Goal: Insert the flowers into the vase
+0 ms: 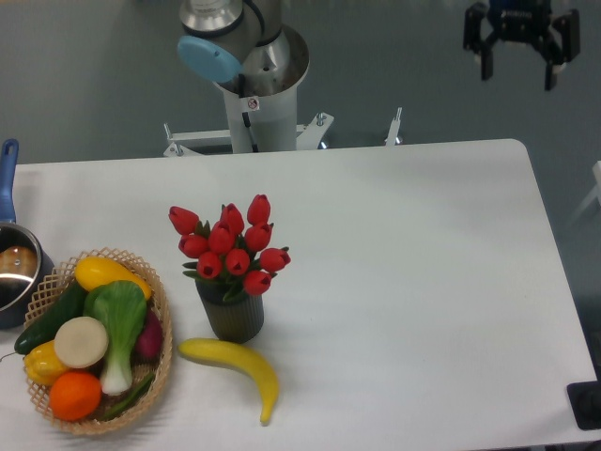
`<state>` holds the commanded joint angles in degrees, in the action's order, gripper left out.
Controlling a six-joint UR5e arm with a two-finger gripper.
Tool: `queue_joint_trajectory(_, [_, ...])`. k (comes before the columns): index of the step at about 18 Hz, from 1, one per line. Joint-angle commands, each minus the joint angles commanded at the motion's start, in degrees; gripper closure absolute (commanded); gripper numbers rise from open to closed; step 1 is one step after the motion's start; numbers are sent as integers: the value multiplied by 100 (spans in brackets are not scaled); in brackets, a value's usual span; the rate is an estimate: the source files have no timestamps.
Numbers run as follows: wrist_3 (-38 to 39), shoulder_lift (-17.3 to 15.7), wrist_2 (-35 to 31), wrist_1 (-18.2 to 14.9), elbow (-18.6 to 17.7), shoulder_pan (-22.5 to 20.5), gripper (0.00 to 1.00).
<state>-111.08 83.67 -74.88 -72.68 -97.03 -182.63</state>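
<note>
We see the flowers (pixel 230 242) already standing upright in the vase (pixel 231 315), stems inside the mouth, vase on the table (pixel 404 282) just beside the banana (pixel 235 362) and near the basket (pixel 161 362). The gripper (pixel 519 58) hangs high off the far right corner, fingers spread, holding nothing. Bunch looks light, buds soft and crushable, top-heavy over a narrow vase; if regrasped we'd pinch low at the stems and leaves, not the heads.

The red tulip bunch (pixel 230 246) looked smooth and plasticky; its dark ribbed cylindrical vase (pixel 232 317) was matt. The yellow banana (pixel 235 362) shone glossily on the smooth matt white table (pixel 423 301), beside a rough woven wicker basket (pixel 161 362).
</note>
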Motion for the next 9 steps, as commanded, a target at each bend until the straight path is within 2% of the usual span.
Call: queue_joint_trajectory(9, [-72, -70, 9, -89, -44, -159, 0])
